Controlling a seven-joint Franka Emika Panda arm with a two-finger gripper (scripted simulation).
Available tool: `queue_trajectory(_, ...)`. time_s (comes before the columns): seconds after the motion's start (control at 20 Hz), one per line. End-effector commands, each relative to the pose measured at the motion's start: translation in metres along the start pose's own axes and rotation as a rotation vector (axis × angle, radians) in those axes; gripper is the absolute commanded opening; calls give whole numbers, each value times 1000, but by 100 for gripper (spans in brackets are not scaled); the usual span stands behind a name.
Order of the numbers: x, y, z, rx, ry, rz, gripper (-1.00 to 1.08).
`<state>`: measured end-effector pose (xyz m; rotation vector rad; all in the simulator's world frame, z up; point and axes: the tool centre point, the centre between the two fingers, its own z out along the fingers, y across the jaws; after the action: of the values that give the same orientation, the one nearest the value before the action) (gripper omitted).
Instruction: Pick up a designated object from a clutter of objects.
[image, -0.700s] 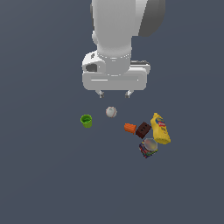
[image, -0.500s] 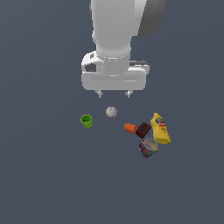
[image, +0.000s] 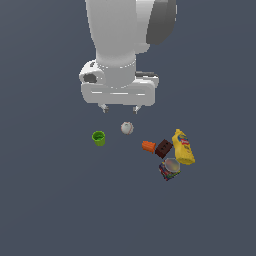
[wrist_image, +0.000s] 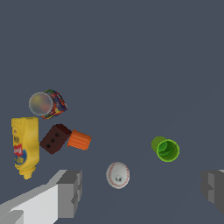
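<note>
On the dark floor: ball (image: 127, 128) lies alone, between the cup and the clutter, touching neither.
Claw: gripper (image: 120, 108) hangs above the ball with fingers (wrist_image: 70, 192) spread wide, holding nothing.
Cup: green cup (image: 99, 138) stands upright, near the ball toward the exterior view's left.
Clutter: orange piece (image: 148, 146) touches the brown block (image: 163, 148); yellow bottle (image: 183, 146) lies just beside the block; can (image: 170, 168) stands upright just below them.
</note>
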<state>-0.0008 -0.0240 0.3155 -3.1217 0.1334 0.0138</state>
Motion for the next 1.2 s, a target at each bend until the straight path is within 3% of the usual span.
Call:
queue_trajectory(0.0,0,-1,1,0,0,-5,100)
queue_trajectory(0.55,-9,-2,31,-3,1,-121,100)
queue_trajectory(1.15,-40,-3,101,-9,2,-414,100)
